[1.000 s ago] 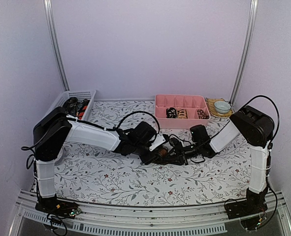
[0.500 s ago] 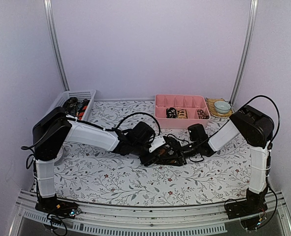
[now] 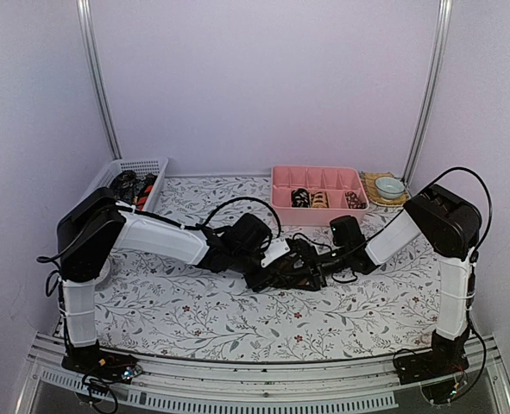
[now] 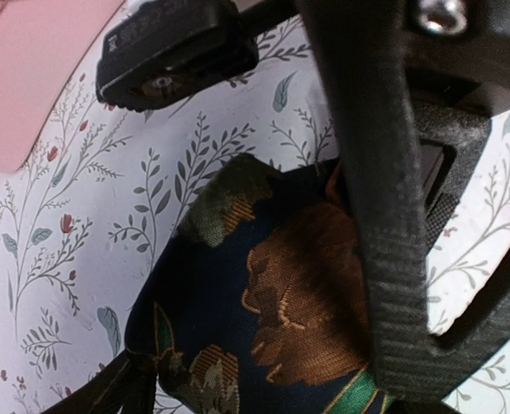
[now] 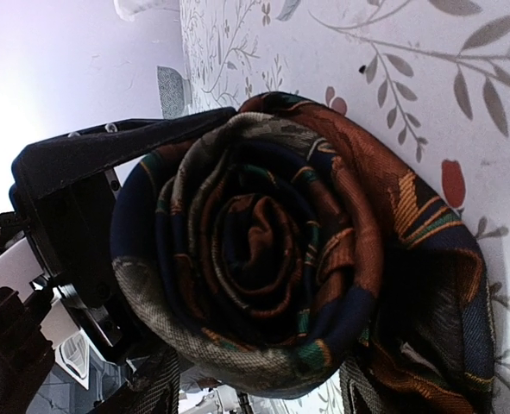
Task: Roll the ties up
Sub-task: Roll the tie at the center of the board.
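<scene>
Left gripper (image 3: 274,267) reaches to mid-table from the side of the white mesh basket (image 3: 127,166), where unrolled ties (image 3: 139,185) lie heaped. Its fingers (image 4: 384,216) stand spread. One is on each side of the dark patterned cloth.

Just to its right, between the two grippers, the tie (image 5: 263,250) sits on the table as a fat coil. It is navy with rust-brown and green figures, and its spiral end faces the right wrist camera. The outer wrap bulges loosely on one side.

Right gripper (image 3: 313,261) is close against the coil from the other side. I cannot tell whether it is pinching the cloth.

Farther right at the back, the pink tray (image 3: 317,172) holds finished rolls (image 3: 321,199).

The tie looks light, soft and probably slick, so the coil would likely spring open if let go. The best hold is probably across the whole roll with the outer tail pinned under a finger, squeezing gently. Pulling on the loose wrap risks unwinding it.
</scene>
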`<control>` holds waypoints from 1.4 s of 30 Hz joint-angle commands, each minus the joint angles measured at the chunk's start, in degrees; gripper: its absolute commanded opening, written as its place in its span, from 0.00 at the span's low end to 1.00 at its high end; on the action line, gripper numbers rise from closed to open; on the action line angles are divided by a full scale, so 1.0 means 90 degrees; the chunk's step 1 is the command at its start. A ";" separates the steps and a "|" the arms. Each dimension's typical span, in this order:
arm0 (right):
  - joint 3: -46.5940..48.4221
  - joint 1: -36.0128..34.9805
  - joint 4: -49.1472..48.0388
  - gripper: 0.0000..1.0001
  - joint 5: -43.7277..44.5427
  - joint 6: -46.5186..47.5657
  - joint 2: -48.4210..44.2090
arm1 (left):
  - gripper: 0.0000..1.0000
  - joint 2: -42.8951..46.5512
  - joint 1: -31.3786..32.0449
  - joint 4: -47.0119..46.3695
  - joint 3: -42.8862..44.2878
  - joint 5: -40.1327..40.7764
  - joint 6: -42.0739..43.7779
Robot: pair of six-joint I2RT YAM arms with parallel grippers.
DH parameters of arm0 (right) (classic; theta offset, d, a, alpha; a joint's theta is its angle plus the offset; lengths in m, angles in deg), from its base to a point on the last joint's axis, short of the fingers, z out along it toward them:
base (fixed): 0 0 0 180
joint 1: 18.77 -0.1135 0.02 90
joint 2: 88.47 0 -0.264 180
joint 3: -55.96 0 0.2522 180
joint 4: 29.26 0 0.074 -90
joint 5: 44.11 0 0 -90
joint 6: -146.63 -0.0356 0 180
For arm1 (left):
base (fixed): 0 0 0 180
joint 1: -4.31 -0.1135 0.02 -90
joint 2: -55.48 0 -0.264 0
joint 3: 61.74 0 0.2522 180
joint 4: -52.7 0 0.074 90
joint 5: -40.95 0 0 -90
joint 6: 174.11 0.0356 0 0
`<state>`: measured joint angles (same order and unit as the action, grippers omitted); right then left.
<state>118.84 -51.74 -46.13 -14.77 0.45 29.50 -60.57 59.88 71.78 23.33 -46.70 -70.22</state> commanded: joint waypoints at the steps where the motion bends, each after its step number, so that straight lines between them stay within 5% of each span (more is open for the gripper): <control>1: -0.0130 0.0118 -0.0024 0.63 0.0648 -0.0284 0.0123 | 0.74 -0.0116 -0.0041 0.0251 0.0123 -0.0203 0.0080; 16: -0.0407 0.0135 -0.1266 0.46 0.0538 -0.1169 0.1051 | 1.00 0.0789 -0.0235 0.0129 -0.0227 -0.0981 -0.0259; 23: -0.0443 0.0132 -0.1371 0.45 0.0531 -0.1228 0.1120 | 1.00 0.1653 -0.1002 -0.0477 -0.0726 -0.1870 -0.2198; 31: -0.0468 0.0136 -0.1406 0.45 0.0558 -0.1240 0.1115 | 1.00 0.1094 -0.1720 -0.1702 -0.1268 -0.3147 -0.4952; 42: -0.0547 0.0135 -0.1431 0.45 0.0557 -0.1179 0.1135 | 0.92 0.0027 -0.1687 -0.3152 -0.1420 -0.3999 -0.6524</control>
<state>116.09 -50.84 -64.91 -13.20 -10.24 34.59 -58.30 44.28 49.86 10.85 -79.05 -122.59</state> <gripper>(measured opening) 0.449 0.936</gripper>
